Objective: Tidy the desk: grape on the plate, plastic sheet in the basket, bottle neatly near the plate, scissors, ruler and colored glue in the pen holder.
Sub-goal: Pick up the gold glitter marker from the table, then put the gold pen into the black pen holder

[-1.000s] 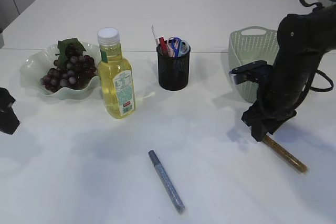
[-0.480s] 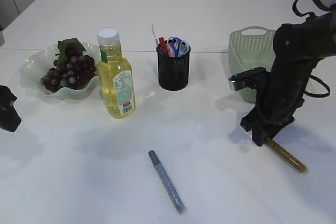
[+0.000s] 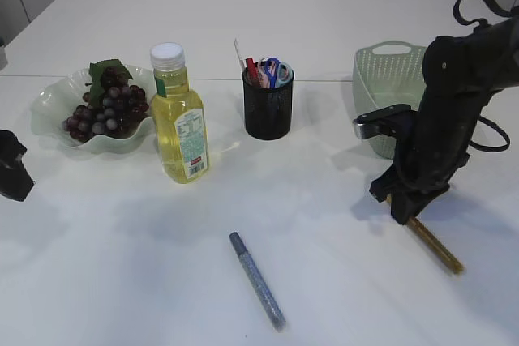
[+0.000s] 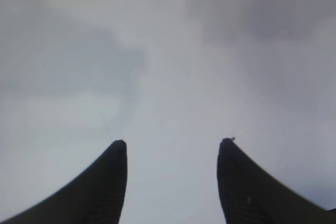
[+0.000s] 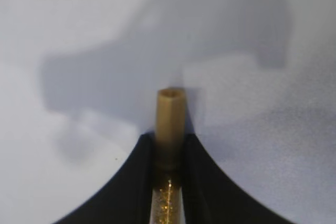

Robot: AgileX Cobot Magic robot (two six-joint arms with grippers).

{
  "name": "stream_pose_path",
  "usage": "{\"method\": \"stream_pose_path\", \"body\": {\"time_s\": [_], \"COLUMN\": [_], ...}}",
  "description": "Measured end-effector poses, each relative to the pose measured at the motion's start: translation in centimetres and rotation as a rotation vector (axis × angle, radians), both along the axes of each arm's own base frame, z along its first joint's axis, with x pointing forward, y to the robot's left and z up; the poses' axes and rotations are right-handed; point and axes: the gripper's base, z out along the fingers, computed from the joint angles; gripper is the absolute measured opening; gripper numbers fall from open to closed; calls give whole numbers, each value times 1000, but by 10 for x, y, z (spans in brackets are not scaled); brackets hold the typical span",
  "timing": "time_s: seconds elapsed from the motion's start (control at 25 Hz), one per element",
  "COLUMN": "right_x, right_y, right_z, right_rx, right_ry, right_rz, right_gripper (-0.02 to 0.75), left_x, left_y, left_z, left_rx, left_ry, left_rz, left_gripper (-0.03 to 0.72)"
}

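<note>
My right gripper (image 5: pixel 168 156) is clamped on the gold glitter glue tube (image 3: pixel 434 245) at the lower right of the exterior frame, in front of the green basket (image 3: pixel 385 79). My left gripper (image 4: pixel 172 148) hangs apart over bare table. The silver glue tube (image 3: pixel 256 279) lies low centre, the pen holder (image 3: pixel 268 107) stands upper centre.

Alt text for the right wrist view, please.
The right gripper is closed on a gold glitter glue pen, whose tan end sticks out past the black fingers. Behind it is a white table with the arm's shadow.
</note>
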Motion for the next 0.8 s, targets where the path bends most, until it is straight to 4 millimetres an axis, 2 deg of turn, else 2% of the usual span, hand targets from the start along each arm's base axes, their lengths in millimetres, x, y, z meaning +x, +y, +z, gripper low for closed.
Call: {"method": "stream_pose_path", "body": {"time_s": [0.16, 0.32, 0.52, 0.64, 0.8], "right_x": [0, 7, 22, 33, 45], "right_y": [6, 21, 47, 61, 71], "right_z": [10, 46, 92, 120, 148], "right_rx": [70, 240, 533, 718, 867], "right_ry": [-17, -85, -188, -302, -472], "right_rz": [-32, -15, 85, 121, 200], "right_gripper": [132, 132, 132, 132, 132], "left_x": [0, 0, 0, -1, -2], "left_y": [0, 0, 0, 0, -2], "left_z": [0, 0, 0, 0, 0], "left_rx": [0, 0, 1, -6, -28], "left_ry": [0, -1, 5, 13, 29], "left_rz": [0, 0, -1, 2, 9], "left_gripper": [403, 403, 402, 400, 397]}}
